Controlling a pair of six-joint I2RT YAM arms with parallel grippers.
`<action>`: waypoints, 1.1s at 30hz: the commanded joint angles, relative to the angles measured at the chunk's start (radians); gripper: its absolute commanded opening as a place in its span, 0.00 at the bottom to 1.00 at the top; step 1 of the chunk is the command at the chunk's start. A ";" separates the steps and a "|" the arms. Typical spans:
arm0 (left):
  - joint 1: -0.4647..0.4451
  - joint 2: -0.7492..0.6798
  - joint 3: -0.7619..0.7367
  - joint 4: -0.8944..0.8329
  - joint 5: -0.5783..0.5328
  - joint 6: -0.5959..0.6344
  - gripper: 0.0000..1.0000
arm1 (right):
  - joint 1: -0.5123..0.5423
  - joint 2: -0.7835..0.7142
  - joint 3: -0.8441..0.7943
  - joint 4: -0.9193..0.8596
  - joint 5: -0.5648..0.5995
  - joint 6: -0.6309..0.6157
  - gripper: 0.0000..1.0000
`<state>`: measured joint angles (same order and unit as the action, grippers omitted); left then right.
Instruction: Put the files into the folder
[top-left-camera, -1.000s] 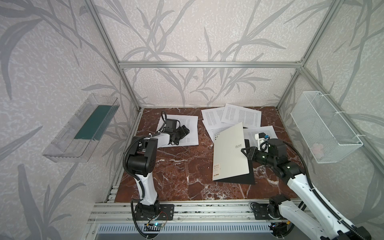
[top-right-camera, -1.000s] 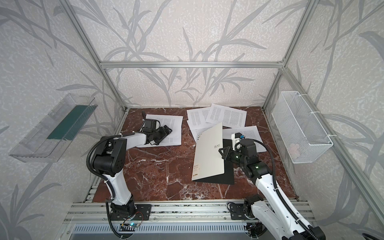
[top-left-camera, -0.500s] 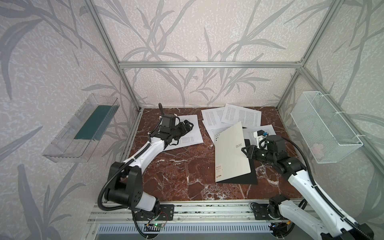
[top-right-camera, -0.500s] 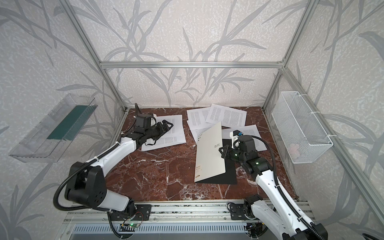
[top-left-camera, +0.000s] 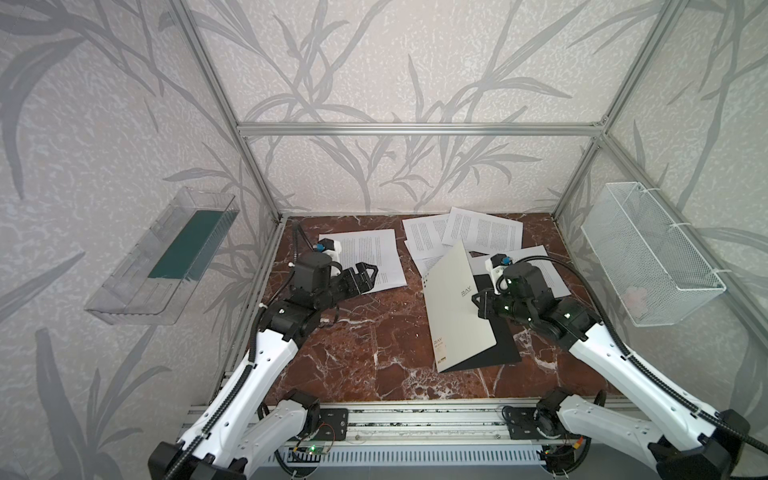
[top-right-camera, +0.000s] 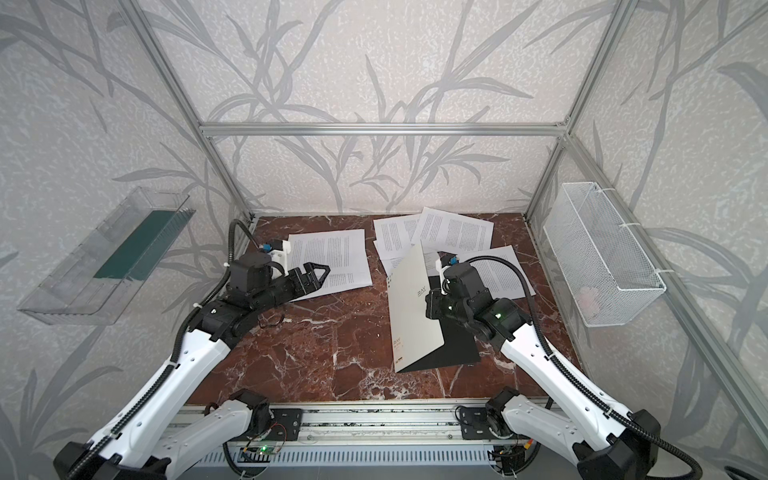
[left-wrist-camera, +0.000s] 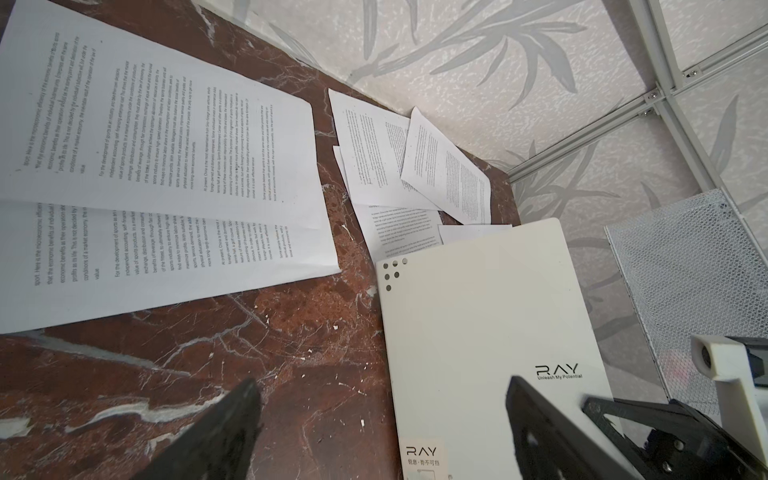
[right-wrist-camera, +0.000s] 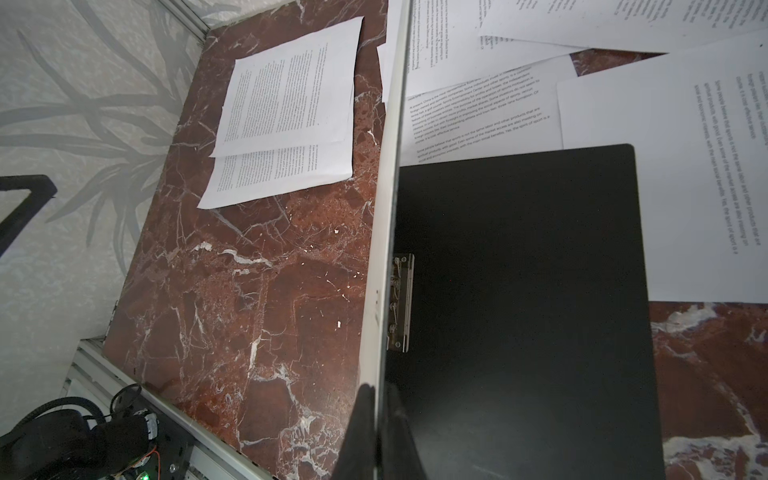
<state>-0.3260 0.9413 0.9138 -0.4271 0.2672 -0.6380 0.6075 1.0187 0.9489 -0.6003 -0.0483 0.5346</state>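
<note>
We've got the red marble bench (top-left-camera: 353, 332) carrying everything. Right of centre on it the folder (top-left-camera: 457, 307) stands open: black back panel (top-left-camera: 503, 351) flat on the bench, pale RAY cover (top-right-camera: 409, 316) tilted up off it, hinged along the side nearer the left arm. The files (top-right-camera: 453, 232) all lie outside it. Two overlapped sheets (top-left-camera: 374, 249) sit flat at back left, well apart from the folder. The other sheets (top-left-camera: 482, 228) fan out at back right, behind and beside the folder, and in the right wrist view the back panel overlaps the edges of two of them. Right pincer (right-wrist-camera: 377, 403) is pinched tight on the cover's free edge. Left pincer (top-left-camera: 368, 277) is spread wide, gripping nothing, over the near edge of the back-left sheets. Metal spine clip (right-wrist-camera: 401, 303) sits at the hinge.
</note>
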 joint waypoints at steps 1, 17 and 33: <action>0.002 -0.023 -0.022 -0.092 -0.003 0.053 0.93 | 0.017 0.012 0.019 -0.014 0.061 -0.001 0.05; 0.011 -0.054 0.008 -0.096 0.049 0.032 0.94 | 0.043 0.039 0.038 0.140 -0.161 0.042 0.53; 0.151 -0.193 0.300 -0.355 -0.098 0.114 0.97 | 0.471 0.671 0.416 0.394 -0.121 0.028 1.00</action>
<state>-0.2035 0.7761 1.1522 -0.6804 0.2104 -0.5667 1.0454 1.5814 1.3190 -0.2932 -0.1474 0.5728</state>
